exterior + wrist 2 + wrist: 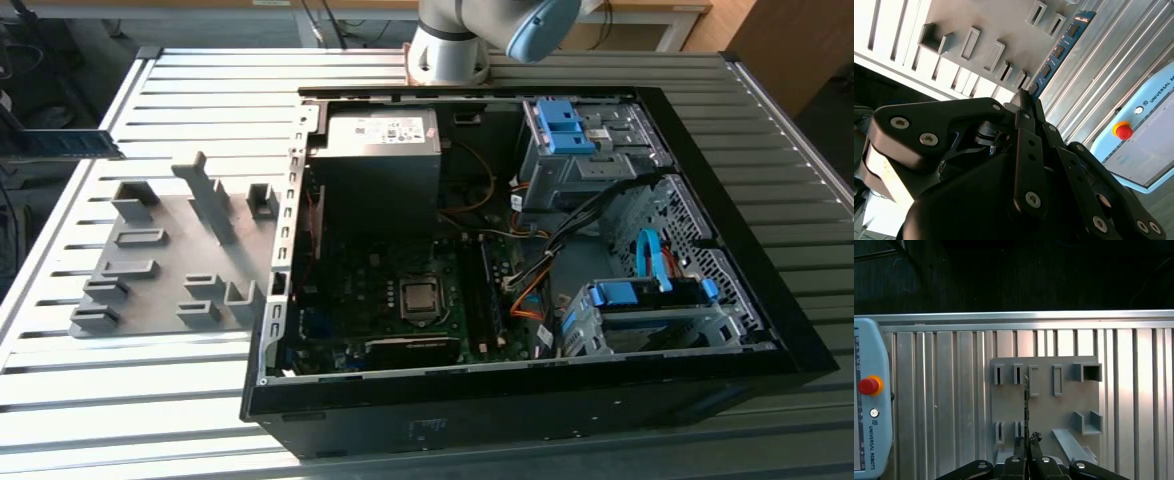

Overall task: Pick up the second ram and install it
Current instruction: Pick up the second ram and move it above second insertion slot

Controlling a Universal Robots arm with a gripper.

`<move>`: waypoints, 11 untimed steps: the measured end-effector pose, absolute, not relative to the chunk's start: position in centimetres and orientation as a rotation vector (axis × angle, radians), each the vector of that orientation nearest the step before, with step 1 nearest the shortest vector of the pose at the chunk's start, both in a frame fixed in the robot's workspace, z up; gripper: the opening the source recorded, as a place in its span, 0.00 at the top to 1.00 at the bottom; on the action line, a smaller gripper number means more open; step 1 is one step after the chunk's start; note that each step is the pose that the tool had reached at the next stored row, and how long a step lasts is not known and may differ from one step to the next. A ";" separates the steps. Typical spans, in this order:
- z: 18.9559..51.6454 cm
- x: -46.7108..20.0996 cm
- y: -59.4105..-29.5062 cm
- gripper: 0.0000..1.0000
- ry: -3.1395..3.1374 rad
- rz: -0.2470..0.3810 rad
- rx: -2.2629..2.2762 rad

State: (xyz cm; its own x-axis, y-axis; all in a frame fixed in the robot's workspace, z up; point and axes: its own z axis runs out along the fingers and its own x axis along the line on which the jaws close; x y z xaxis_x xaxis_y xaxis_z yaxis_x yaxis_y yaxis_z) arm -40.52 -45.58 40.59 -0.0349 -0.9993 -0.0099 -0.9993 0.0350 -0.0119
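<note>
- Gripper (1026, 97): dark, bolted fingers (1029, 150) drawn close together and clamped on one end of the second ram (1056, 52). In the first wrist view the gripper (1027, 439) pinches the stick from both sides.
- Second ram: a narrow blue board with a row of dark chips. In the second wrist view it projects straight out from the fingertips, its free end pointing away from the gripper.
- In the first wrist view the second ram (1026, 400) appears edge-on as a thin dark line. It runs out from the fingertips and is seen against the gray holder plate (1044, 410), between two of the plate's slots.
- In the exterior view the second ram (67, 143) is apart from the holder plate (167, 250), on the plate's side away from the computer case (534, 400), near the edge of the slatted table (200, 90).
- Holder plate (999, 20): gray, with raised blocks and narrow slots, lying flat on the table just beside the open computer case.
- Teach pendant (869, 405): light blue with a red button (868, 385), lying on the table slats well apart from the holder plate. It also appears in the second wrist view (1144, 145).
</note>
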 end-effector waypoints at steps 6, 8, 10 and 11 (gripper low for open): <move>40.8 -40.5 -45.6 0.86 2.249 -0.003 -2.172; 40.9 -40.5 -45.6 0.86 2.249 -0.003 -2.172; 41.0 -40.5 -45.6 0.86 2.249 -0.003 -2.172; 41.1 -40.5 -45.6 0.86 2.249 -0.003 -2.172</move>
